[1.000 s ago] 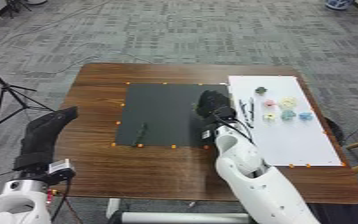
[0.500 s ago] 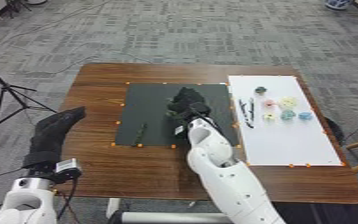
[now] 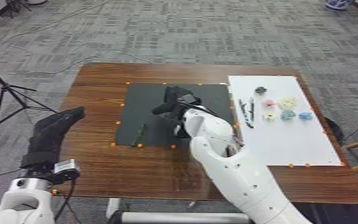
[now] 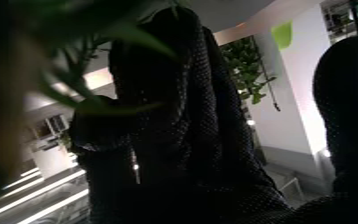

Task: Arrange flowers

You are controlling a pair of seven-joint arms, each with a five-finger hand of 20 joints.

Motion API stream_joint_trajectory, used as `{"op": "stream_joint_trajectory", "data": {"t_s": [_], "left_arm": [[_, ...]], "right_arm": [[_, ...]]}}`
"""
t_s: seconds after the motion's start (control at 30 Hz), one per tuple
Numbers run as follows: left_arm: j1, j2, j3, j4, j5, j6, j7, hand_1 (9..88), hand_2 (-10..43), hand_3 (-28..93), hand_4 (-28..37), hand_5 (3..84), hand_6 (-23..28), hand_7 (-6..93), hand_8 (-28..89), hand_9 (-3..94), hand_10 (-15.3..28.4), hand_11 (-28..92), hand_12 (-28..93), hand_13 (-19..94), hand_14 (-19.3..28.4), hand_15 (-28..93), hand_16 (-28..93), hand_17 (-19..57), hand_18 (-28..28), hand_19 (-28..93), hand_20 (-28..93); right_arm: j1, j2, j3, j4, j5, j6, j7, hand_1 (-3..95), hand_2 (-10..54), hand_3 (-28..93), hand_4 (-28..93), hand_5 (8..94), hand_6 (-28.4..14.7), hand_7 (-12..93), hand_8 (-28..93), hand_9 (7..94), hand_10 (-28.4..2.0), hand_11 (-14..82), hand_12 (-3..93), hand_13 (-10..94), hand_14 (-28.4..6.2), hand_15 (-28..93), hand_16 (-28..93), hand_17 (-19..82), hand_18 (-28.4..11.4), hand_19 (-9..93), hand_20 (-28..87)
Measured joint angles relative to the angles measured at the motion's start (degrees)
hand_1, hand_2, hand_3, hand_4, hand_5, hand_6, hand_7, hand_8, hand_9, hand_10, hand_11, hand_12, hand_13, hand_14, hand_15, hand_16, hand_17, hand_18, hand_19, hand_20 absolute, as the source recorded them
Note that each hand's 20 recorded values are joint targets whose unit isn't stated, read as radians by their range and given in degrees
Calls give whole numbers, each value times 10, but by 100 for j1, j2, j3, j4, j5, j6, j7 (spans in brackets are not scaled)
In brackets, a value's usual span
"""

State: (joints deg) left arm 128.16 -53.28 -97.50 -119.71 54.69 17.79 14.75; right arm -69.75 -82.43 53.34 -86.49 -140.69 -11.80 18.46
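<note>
Right hand (image 3: 179, 95) has moved off the dark mat's white-sheet side over the last second and is now over the middle of the dark mat (image 3: 149, 97). Its wrist has turned since the last frame. Green leaves (image 4: 142, 39) are right up against it in the wrist view, but I can't tell if it's clamped on them. I read this as carrying greenery to its spot; confirm the hold before release, a loose sprig could roll. The green stem (image 3: 140, 133) hasn't shifted, lying on the mat's near left part. Pink flower (image 3: 269, 103) and blue flower (image 3: 305, 116) haven't moved on the white sheet (image 3: 286, 145), so blooms still need placing. Left hand (image 3: 58, 127) waits, fingers extended, holding nothing.
</note>
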Motion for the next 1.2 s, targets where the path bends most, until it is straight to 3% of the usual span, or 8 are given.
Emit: {"op": "stream_joint_trajectory", "data": {"t_s": [0.1, 0.17, 0.33, 0.47, 0.57, 0.87, 1.03, 1.2], "left_arm": [[-24, 16, 3, 0, 17, 0, -16, 283, -43, 695, -189, 521, 44, 147, -83, 445, 134, 194, 105, 308, 143, 83, 23, 28, 104, 47, 155], [-29, 25, 3, 0, 25, -1, -17, 283, -44, 694, -189, 522, 44, 146, -82, 445, 133, 194, 105, 308, 142, 83, 24, 28, 104, 47, 155], [37, 26, -62, -41, 34, -13, -20, 283, -44, 693, -190, 520, 43, 146, -82, 445, 132, 195, 106, 309, 143, 83, 25, 27, 105, 47, 155], [127, 26, -108, -93, 34, -11, -14, 283, -44, 693, -189, 521, 43, 147, -82, 444, 131, 194, 107, 309, 144, 83, 25, 27, 105, 47, 154], [125, 27, -97, -93, 34, -11, -14, 283, -44, 693, -188, 521, 43, 147, -82, 445, 131, 194, 106, 309, 144, 83, 25, 27, 105, 47, 154], [36, 30, -21, -59, 42, -14, -42, 284, -45, 693, -188, 520, 42, 148, -83, 444, 131, 194, 107, 309, 144, 83, 24, 26, 105, 47, 154], [12, 26, -2, -58, 44, -53, -56, 284, -45, 692, -189, 520, 42, 147, -83, 444, 132, 194, 107, 309, 143, 82, 24, 26, 106, 47, 154], [63, 21, -38, -74, 55, -118, -57, 284, -45, 692, -188, 520, 42, 148, -83, 444, 131, 194, 106, 309, 144, 82, 25, 25, 107, 48, 154]], "right_arm": [[68, -29, 84, 6, -43, -266, -10, 228, -95, 574, -79, 681, -81, 120, -46, 805, -162, 151, 200, 918, -38, 408, 360, 507, -197, 840, 403], [108, -38, 129, -32, -38, -595, 5, 194, -95, 555, -79, 656, -98, 86, -43, 768, -183, 112, 177, 921, -45, 370, 352, 512, -196, 838, 390], [190, -132, 347, -193, 290, -1843, 299, 171, -76, 524, -83, 597, -124, 58, -45, 667, -222, 83, 142, 906, -69, 310, 343, 524, -193, 796, 360], [367, -355, 648, -183, 1145, -2954, 890, 183, -66, 525, -80, 587, -128, 56, -45, 653, -225, 82, 136, 903, -73, 303, 344, 523, -195, 788, 357], [500, -416, 653, -142, 1279, -3367, 889, 183, -65, 527, -79, 572, -130, 52, -46, 650, -223, 82, 134, 903, -71, 303, 344, 524, -194, 788, 357], [364, -312, 961, -336, 2253, -2497, 822, 173, -57, 532, -85, 546, -119, 45, -42, 644, -221, 83, 133, 906, -72, 307, 343, 527, -194, 791, 356], [167, -33, 1206, -950, 2718, -2021, 752, 167, -46, 532, -89, 546, -105, 43, -39, 671, -214, 89, 137, 908, -73, 312, 342, 525, -196, 794, 357], [-75, 547, 1207, -1638, 2312, -2014, 657, 167, -31, 531, -92, 544, -102, 42, -39, 673, -215, 88, 137, 910, -72, 313, 341, 524, -199, 800, 358]]}}
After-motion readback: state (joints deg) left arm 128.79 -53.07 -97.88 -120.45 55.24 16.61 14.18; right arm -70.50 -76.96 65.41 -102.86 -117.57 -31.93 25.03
